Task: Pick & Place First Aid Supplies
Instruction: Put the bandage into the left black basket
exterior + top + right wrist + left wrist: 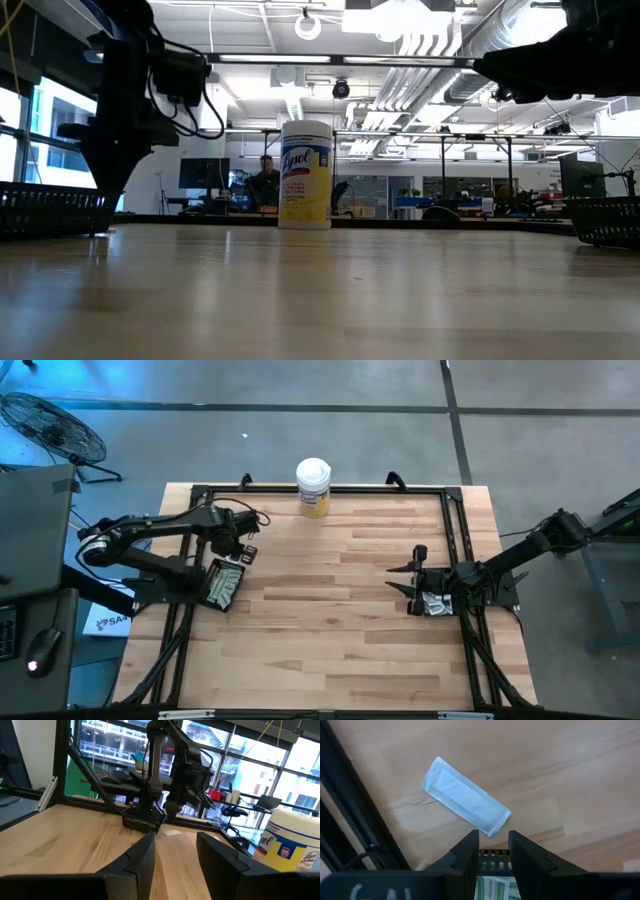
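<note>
Pale, thin and surely light, the packet [465, 803] beside my spread left gripper [493, 851] needs an edge pinch.

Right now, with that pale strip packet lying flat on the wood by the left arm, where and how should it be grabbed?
Probably across its narrow width, near the middle of the strip packet, coming straight down from above. It lies flat on the table with nothing on it, so only the long edges give purchase. The left tool is open just beside one short end.
</note>
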Action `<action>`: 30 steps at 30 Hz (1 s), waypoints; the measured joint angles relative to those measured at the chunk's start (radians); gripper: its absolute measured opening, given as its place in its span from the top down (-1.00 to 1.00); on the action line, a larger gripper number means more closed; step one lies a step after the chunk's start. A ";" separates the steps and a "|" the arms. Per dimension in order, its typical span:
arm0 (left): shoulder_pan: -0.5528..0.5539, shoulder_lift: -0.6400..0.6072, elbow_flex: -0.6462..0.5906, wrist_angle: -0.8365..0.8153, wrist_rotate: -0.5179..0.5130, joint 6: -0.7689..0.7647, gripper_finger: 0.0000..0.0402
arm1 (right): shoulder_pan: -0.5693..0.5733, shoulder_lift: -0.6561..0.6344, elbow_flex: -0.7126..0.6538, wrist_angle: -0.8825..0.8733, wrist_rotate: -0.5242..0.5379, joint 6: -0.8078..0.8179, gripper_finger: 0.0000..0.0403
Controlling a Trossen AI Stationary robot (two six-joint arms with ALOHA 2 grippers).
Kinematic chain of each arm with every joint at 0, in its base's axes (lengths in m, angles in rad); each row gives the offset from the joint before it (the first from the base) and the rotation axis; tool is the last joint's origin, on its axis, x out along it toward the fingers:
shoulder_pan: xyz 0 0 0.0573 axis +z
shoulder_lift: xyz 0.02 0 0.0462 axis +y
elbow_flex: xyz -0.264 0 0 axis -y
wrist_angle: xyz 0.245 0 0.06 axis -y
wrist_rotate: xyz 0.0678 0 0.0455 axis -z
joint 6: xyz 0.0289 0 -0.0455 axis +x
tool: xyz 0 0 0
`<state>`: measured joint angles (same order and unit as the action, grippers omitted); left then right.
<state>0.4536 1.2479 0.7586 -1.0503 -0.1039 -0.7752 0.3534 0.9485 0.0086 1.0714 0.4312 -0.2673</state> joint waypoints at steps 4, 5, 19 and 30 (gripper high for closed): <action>0.077 -0.001 0.001 0.002 0.019 0.044 0.49 | 0.000 0.000 0.000 -0.002 0.000 0.002 0.32; 0.098 -0.001 0.001 0.001 0.018 0.046 0.49 | 0.000 0.000 0.000 -0.003 0.000 0.002 0.32; 0.227 0.020 0.001 0.005 0.051 0.011 0.49 | 0.000 0.000 0.000 -0.019 0.000 0.003 0.32; 0.227 0.213 0.000 0.083 0.022 -0.037 0.49 | 0.000 0.000 0.000 -0.020 0.004 -0.003 0.32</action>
<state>0.6807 1.4606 0.7589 -0.9676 -0.0820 -0.8125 0.3534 0.9489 0.0086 1.0512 0.4351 -0.2699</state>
